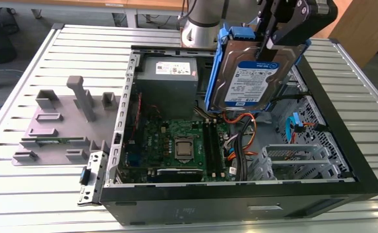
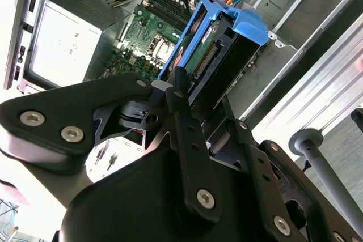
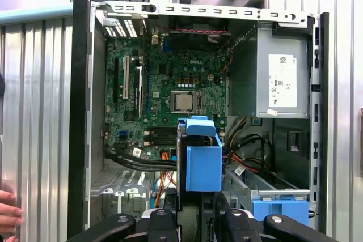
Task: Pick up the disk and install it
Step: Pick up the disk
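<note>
Claw [image 1: 270, 47] tight around white-and-blue-labelled disk [image 1: 248, 86]

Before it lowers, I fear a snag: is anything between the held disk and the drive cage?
Yes: orange cables lie below the disk, held by the gripper above the open case; the drive cage beside them looks clear.

Orange cables [image 1: 239, 118] beneath the disk [image 1: 250, 82]
</note>
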